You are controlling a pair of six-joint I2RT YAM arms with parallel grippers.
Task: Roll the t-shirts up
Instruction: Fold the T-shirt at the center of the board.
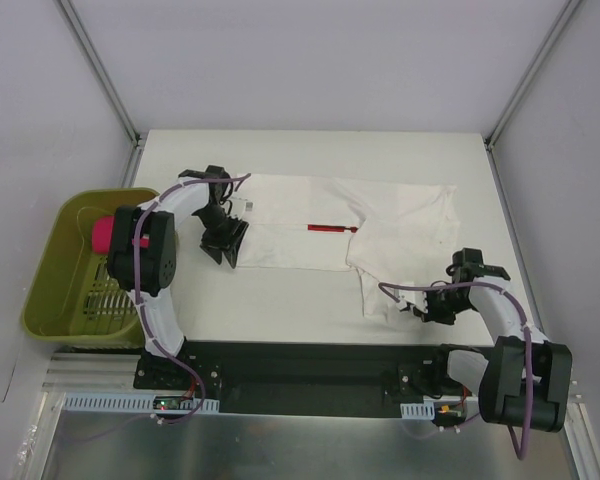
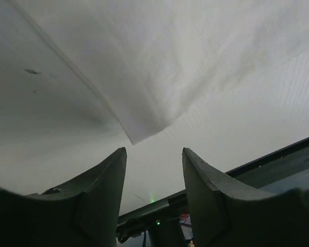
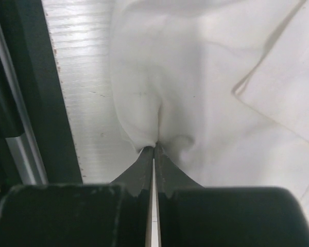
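A white t-shirt (image 1: 380, 225) lies folded into a long band across the middle of the table, with a thin strip of its red print (image 1: 332, 228) showing at a fold. A flap hangs toward the near edge on the right. My left gripper (image 1: 228, 243) is open at the shirt's left end, just off its near left corner; in the left wrist view the gripper (image 2: 154, 150) is empty and the shirt corner (image 2: 133, 138) lies just beyond the fingertips. My right gripper (image 1: 408, 307) is shut on the flap's near edge. The right wrist view shows the gripper (image 3: 154, 147) pinching a pucker of white cloth (image 3: 195, 92).
An olive-green basket (image 1: 48, 262) stands off the table's left edge with a pink object (image 1: 102, 236) in it. A black rail (image 1: 310, 365) runs along the near edge between the arm bases. White walls enclose the table at the back and sides.
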